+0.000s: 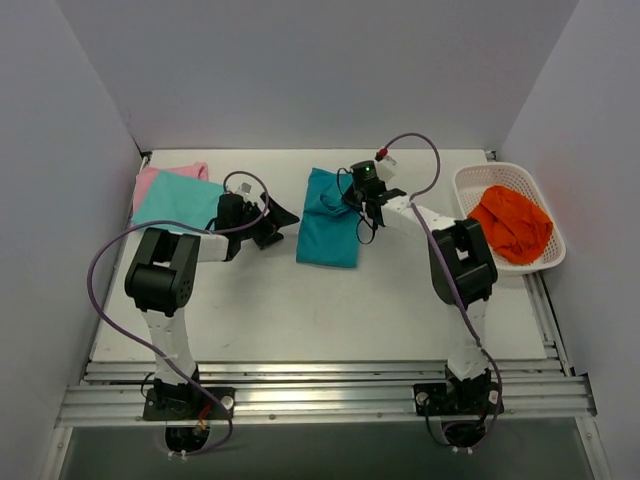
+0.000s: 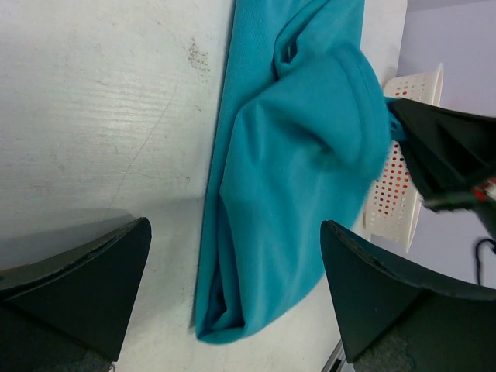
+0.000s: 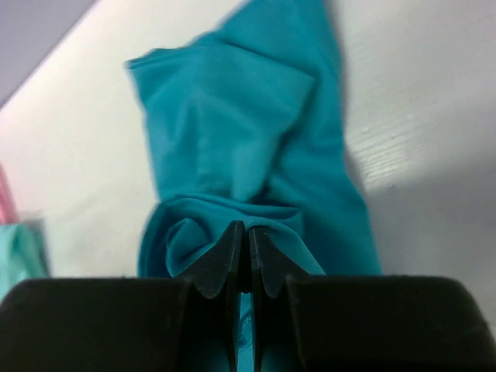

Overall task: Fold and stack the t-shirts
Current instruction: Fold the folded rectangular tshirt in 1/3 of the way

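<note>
Mid-worktop [image 1: 300, 310]: teal t-shirt [image 1: 328, 235], half-folded, well apart from the aqua-mint t-shirt [image 1: 178, 203] stacked on the pink t-shirt [image 1: 150, 180] far left. Your right fingers [image 3: 229, 260] are clenched on a bunched fold, probably to pull it over. Left fingers [image 2: 93, 279] are spread wide and empty, just beside it.

Left claw [image 2: 236, 229] spread wide; right claw [image 3: 246, 236] pinched shut; both arms extended

**No Legible Writing**

Nothing readable in any of the three views: no words, brand marks, numbers or signs. Plain single-colour cloth on the deep teal t-shirt [image 1: 330, 232]. Bare white lattice on the basket [image 1: 465, 195] to the right of that shirt.
</note>
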{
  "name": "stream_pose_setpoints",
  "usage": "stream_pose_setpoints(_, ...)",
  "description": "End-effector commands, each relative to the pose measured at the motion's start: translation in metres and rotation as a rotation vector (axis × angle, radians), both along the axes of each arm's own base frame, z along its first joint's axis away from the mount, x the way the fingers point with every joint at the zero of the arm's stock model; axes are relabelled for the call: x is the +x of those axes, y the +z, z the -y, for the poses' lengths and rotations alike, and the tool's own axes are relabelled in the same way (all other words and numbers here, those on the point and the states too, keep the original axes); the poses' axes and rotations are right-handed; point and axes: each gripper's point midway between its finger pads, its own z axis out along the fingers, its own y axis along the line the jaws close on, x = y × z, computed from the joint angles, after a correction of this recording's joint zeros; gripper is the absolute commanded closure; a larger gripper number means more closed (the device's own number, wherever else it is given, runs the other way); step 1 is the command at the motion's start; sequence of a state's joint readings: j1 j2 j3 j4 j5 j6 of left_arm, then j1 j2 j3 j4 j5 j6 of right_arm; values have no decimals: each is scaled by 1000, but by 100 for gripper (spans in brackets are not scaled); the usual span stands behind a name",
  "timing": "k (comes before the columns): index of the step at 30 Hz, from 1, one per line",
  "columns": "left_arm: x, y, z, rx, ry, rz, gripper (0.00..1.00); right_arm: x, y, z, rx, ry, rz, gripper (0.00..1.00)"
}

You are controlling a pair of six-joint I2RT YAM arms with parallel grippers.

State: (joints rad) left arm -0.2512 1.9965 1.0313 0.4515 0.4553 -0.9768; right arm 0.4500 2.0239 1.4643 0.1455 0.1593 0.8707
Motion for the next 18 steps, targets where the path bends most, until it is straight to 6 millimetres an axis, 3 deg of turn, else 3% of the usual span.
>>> stream_pose_setpoints(1,17,26,0,-47,-10,91,0,14,-47,7,3,-18,-115,100)
stream_pose_setpoints(2,16,26,-1,-47,-10,88,0,17,-66,12,-3,-29,-147,100)
stream_pose_setpoints(4,15,27,-2,-47,-8,91,0,24,-74,10,18,-30,-159,100)
stream_pose_setpoints(7,13,28,-4,-48,-7,95,0,33,-78,7,38,-25,-157,53)
stream_pose_setpoints(8,13,30,-5,-51,-6,98,0,35,-74,5,44,-25,-147,29)
stream_pose_setpoints(11,11,31,-5,-53,-4,101,0,37,-57,2,50,-22,-119,1)
stream_pose_setpoints(13,9,31,-5,-59,-4,100,0,37,-45,1,40,-22,-96,0)
stream_pose_setpoints(16,6,34,-5,-68,-4,105,0,40,-10,2,36,-26,-34,0)
stream_pose_setpoints(18,4,38,-6,-72,0,113,0,42,24,8,6,-38,24,0)
